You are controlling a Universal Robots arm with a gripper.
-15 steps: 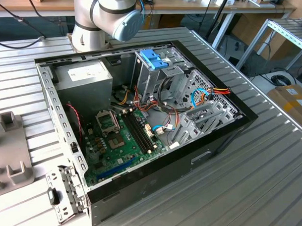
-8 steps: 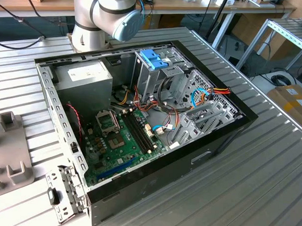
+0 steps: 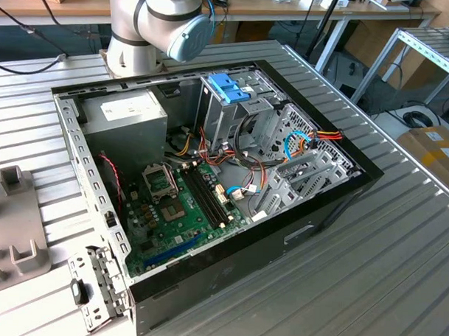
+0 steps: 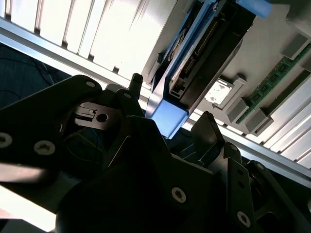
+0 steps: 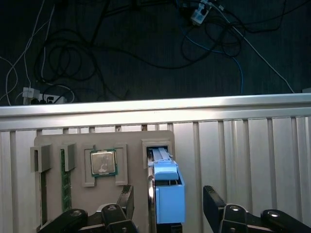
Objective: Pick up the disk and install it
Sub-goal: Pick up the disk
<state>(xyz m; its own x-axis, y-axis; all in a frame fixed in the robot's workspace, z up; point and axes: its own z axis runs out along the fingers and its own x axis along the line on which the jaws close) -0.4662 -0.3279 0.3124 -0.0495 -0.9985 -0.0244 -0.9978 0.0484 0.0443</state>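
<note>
Blue plastic is framing the disk (image 5: 166, 182), which is standing on edge in a slot of the grey holder (image 5: 131, 141). The end effector (image 5: 168, 194) is straddling it, released, with its fingers (image 5: 125, 196) apart and not yet pinching. A clean grasp is probably calling for centring, squeezing the flat faces evenly, and drawing straight along the slot. Beside the disk in the holder, a processor chip (image 5: 103, 162) and a memory stick (image 5: 63, 174) are sitting. Beyond the holder, the slatted counter (image 5: 243, 160) is running to its edge. No writing is reading legibly.
</note>
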